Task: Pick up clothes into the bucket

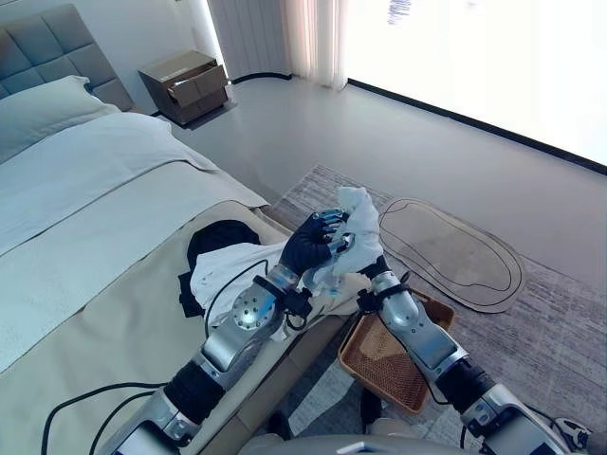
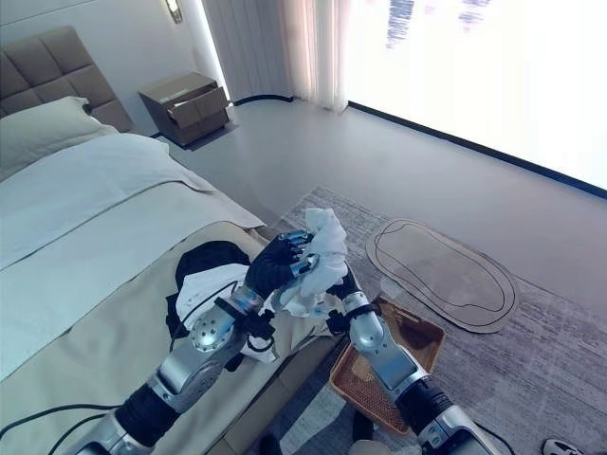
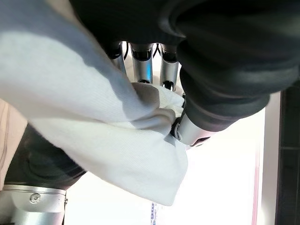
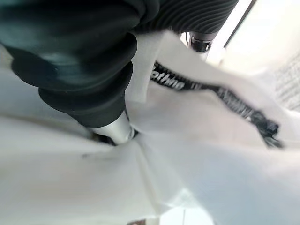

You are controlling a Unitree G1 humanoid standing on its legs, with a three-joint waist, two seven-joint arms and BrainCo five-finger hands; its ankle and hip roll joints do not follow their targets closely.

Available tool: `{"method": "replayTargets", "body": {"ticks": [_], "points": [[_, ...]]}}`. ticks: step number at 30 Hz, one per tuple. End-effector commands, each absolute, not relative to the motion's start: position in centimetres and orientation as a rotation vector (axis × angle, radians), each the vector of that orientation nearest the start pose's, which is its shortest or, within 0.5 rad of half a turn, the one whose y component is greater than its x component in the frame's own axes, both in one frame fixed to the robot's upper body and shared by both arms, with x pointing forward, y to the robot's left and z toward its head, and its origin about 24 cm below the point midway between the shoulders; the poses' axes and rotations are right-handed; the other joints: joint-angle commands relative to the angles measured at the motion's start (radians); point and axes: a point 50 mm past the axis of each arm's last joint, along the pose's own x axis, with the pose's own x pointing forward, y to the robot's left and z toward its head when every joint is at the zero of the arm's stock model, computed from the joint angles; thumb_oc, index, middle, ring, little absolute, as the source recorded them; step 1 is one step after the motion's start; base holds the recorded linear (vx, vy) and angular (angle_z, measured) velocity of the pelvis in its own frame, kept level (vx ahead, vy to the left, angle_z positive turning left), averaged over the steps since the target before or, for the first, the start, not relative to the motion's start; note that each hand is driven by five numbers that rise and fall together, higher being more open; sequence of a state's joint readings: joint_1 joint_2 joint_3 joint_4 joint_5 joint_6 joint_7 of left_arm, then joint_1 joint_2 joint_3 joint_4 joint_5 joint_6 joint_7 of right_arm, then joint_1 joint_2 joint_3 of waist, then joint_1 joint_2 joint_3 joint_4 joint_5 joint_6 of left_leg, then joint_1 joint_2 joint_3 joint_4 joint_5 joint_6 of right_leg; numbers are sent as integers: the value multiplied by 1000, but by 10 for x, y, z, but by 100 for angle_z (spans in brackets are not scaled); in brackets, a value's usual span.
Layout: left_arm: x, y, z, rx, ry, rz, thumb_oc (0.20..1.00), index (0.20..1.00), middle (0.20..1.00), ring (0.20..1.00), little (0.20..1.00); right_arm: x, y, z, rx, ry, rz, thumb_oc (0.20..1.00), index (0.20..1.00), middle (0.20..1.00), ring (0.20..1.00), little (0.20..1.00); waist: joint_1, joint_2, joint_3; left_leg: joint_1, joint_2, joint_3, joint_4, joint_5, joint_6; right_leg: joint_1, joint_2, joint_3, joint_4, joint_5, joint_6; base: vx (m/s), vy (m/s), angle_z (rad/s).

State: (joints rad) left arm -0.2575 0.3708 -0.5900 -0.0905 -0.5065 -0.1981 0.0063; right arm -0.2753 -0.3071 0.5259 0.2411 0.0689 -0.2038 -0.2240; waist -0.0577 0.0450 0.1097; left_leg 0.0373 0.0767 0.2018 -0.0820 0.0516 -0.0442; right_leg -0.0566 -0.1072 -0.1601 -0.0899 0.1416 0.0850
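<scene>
While both arms meet over the edge of the bed, the left hand is up in front, clenched on a white garment, and its own wrist view shows the fingers curled into a fold of that cloth with the thumb pressing from the other side. Part of the garment sticks up above the dark cover, the rest drops between the 2 hands, so its full shape is hard to read. Look at the right hand: it sits just beneath the left, nearly buried in the white fabric. From its wrist view there is cloth all around, a black printed band running across it, and 1 silver stub poking into a crease; whether that hand is clamped or loose, I cannot tell. Below them, on the beige bed cover, lies more white clothing, touching a black garment that is partly tucked under it and partly hidden by the left arm. Down on the grey rug, tight against the side of the bed, stands a brown woven basket, its near corner cut off by the right forearm. The held garment hangs above the bed edge, near the basket but not in it. Further out on the rug lies a pale oval mat. Away by the wall, a bedside cabinet.
</scene>
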Motion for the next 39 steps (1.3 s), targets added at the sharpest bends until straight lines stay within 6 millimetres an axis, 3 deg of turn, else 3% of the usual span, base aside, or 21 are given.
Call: {"method": "replayTargets", "body": {"ticks": [1,7,13,14,15,20,25,29,36,39], "points": [[245,52,129,-213,-376,-746,200,200,200,200,200,286,-65,94,-161,-365,396,200,200,200,200,200,16,-51,-26,-12,36,-26,57,-23,-31,56,-75,-13,26,-37,110,0,0,0],[247,57,126,-185,-378,-724,200,200,200,200,200,284,-78,84,-140,-311,388,200,200,200,200,200,16,-55,-28,-9,34,-30,60,-24,-31,66,-75,-18,25,-39,109,13,-1,0],[250,74,126,-100,-419,-633,200,200,200,200,200,281,-101,73,-15,-245,302,200,200,200,200,200,14,-59,-28,-8,36,-34,58,-23,-31,67,-74,-20,25,-40,107,12,-4,3],[250,82,124,-62,-423,-596,1000,1000,1000,1000,1000,278,-110,69,52,-221,269,200,200,200,200,200,15,-61,-27,-9,36,-33,57,-22,-32,67,-73,-21,26,-41,107,29,-7,9],[250,82,124,-62,-423,-596,1000,1000,1000,1000,1000,278,-110,69,52,-221,269,200,200,200,200,200,15,-61,-26,-7,36,-33,57,-22,-32,68,-73,-21,25,-41,107,5,-16,6],[248,104,107,-24,-376,-501,1000,1000,1000,1000,1000,269,-128,54,435,-157,171,200,200,200,200,200,14,-63,-25,-6,38,-31,53,-20,-35,70,-71,-21,24,-43,106,0,0,0],[243,121,87,-8,-306,-454,1000,1000,1000,1000,1000,261,-137,46,632,-143,127,200,200,200,200,200,13,-61,-28,-4,41,-30,52,-21,-37,71,-71,-21,24,-45,104,0,0,0],[236,136,63,58,-217,-396,1000,1000,1000,1000,1000,257,-144,41,687,-138,96,200,200,200,200,200,16,-61,-32,-1,41,-27,52,-21,-38,73,-71,-21,26,-46,104,0,0,0],[226,164,44,45,-134,-270,1000,1000,1000,1000,1000,248,-165,39,664,-158,32,200,200,200,200,200,18,-61,-33,-3,42,-30,54,-20,-40,72,-71,-23,30,-50,102,0,0,0],[216,190,34,37,-105,-137,1000,1000,1000,1000,1000,235,-194,30,554,-145,-76,200,200,200,200,200,17,-63,-23,-12,39,-39,59,-22,-38,69,-76,-30,38,-55,101,0,0,0]]}}
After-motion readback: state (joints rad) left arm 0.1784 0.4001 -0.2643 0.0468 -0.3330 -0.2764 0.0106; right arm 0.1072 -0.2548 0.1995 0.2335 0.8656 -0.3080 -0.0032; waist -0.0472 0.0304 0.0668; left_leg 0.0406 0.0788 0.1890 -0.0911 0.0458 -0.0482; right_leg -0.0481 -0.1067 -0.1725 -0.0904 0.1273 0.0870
